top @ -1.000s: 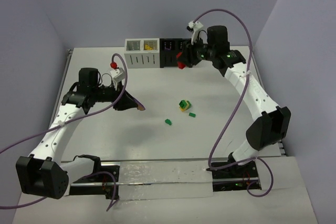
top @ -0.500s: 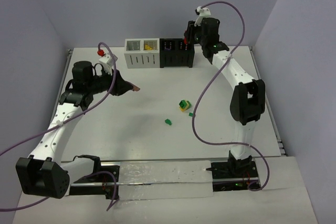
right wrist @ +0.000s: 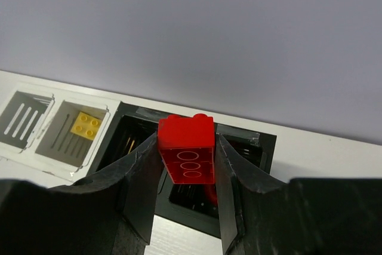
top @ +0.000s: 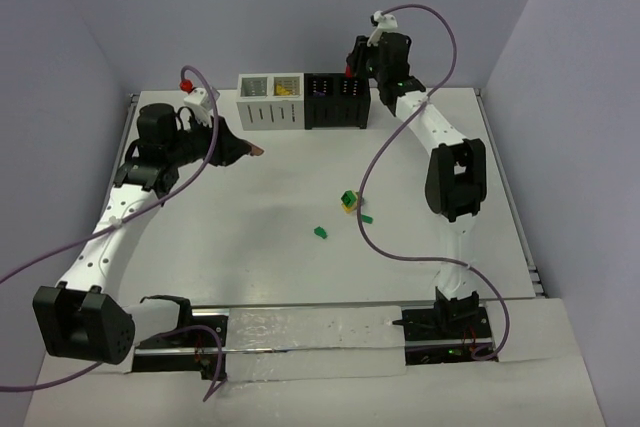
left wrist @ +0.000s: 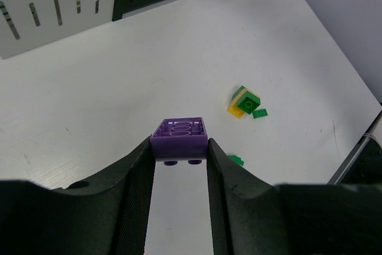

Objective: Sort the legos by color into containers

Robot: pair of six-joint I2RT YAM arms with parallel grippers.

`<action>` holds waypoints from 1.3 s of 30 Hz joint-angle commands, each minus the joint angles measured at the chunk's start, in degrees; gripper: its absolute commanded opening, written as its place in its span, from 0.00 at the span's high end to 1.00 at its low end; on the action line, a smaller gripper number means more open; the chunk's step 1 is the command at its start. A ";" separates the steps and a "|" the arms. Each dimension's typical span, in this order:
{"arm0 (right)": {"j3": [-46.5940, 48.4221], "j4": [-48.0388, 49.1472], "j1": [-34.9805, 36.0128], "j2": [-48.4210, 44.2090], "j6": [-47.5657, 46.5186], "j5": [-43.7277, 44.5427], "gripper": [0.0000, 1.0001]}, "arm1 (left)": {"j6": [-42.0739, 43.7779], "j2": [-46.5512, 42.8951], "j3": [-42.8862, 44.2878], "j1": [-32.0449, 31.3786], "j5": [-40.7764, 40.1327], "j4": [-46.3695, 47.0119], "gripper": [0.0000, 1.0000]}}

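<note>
My left gripper (left wrist: 179, 147) is shut on a purple lego (left wrist: 179, 137) and holds it above the table, in front of the white bin unit (top: 270, 101); it shows in the top view (top: 250, 151). My right gripper (right wrist: 186, 147) is shut on a red lego (right wrist: 186, 148) and holds it over the black bin unit (right wrist: 197, 165), above its right compartment; it shows in the top view (top: 352, 65). A yellow lego (right wrist: 83, 125) lies in the white unit's right compartment. A green and yellow stack (top: 349, 200) and two loose green legos (top: 320, 233) (top: 366, 217) lie mid-table.
The white and black (top: 336, 99) bin units stand in one row at the table's back edge. Purple walls close in the back and both sides. Purple cables loop over both arms.
My left gripper has swung up and back toward the bins with the purple lego. My right gripper has come down and moved back over the black unit with the red lego.
</note>
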 commanded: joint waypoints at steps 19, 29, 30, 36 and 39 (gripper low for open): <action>0.61 -0.57 0.44 1.50 1.56 -0.33 0.02 | -2.00 18.28 22.28 -5.40 -18.61 10.76 1.00; -10.45 -4.10 0.31 -17.43 1.90 -1.41 0.00 | -6.10 44.40 45.40 -11.43 -25.20 17.07 1.00; -13.01 -4.64 0.26 -20.80 1.11 -1.33 0.00 | -6.79 46.87 47.08 -11.99 -25.73 18.40 1.00; -25.34 -6.71 0.32 -33.88 -1.55 0.42 0.00 | -7.47 55.26 52.73 -14.73 -30.25 23.51 1.00; -33.52 -7.08 0.26 -39.84 -2.55 1.15 0.00 | -7.54 60.57 57.90 -15.09 -30.24 23.66 1.00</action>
